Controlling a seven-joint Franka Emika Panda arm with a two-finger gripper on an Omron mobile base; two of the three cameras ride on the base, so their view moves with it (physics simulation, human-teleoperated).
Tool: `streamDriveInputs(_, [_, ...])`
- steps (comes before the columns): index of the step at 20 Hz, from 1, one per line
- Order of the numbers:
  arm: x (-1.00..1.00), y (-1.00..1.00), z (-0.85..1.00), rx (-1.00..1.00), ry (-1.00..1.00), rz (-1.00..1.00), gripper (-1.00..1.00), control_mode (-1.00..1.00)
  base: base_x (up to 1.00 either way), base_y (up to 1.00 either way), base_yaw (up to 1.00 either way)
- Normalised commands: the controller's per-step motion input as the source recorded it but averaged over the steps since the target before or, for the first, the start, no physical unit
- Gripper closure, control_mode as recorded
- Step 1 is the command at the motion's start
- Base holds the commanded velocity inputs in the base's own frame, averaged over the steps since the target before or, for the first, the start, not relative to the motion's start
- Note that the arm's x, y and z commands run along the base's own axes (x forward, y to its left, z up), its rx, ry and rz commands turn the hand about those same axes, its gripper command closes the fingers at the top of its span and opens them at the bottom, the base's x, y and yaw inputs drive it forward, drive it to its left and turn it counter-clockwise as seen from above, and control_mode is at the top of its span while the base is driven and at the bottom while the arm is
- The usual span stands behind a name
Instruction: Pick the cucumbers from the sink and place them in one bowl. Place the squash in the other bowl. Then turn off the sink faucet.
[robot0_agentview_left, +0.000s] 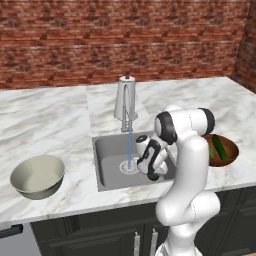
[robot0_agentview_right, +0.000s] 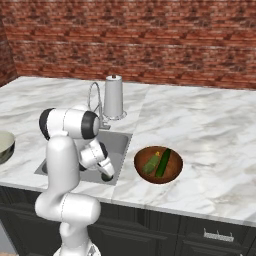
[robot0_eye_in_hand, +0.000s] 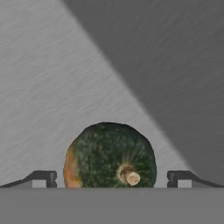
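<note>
Steel sink (robot0_agentview_left: 107, 165) holds the dark green squash (robot0_eye_in_hand: 110, 155), at six o'clock in the hand view. Gripper (robot0_eye_in_hand: 111, 179) gapes fully wide, fingertips (robot0_eye_in_hand: 41, 178) flanking it, gripping nothing.

A red-brown brick wall (robot0_agentview_left: 125, 40) fills the upper frame, above a white grey-veined marble counter (robot0_agentview_left: 45, 120), with dark cabinet fronts (robot0_agentview_right: 200, 235) along the bottom edge.

Both cucumbers (robot0_agentview_right: 159, 163) in wooden bowl (robot0_agentview_right: 175, 172); squash (robot0_eye_in_hand: 110, 155) in sink (robot0_eye_in_hand: 52, 87).
</note>
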Motion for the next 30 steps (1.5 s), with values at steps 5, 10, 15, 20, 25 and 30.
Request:
streamDriveInputs(5, [-0.62, -0.44, -0.22, 0.00, 0.00, -0.06, -1.00, -1.00, 0.00, 0.00, 0.00])
streamDriveInputs(10, [-0.10, -0.50, -0.43, 0.00, 0.00, -0.04, 1.00, -1.00, 0.00, 0.00, 0.00])
streamDriveInputs(15, [0.00, -0.46, -0.46, 0.00, 0.00, 0.00, 1.00, -1.00, 0.00, 0.00, 0.00])
streamDriveInputs(20, [0.00, -0.03, -0.17, 0.00, -0.01, 0.00, 1.00, -1.00, 0.00, 0.00, 0.00])
streamDriveInputs(25, [0.00, 0.00, 0.04, 0.03, -0.10, 0.00, 1.00, -1.00, 0.00, 0.00, 0.00])
streamDriveInputs(30, [-0.10, 0.00, 0.55, 0.03, -0.24, 0.00, 1.00, -1.00, 0.00, 0.00, 0.00])
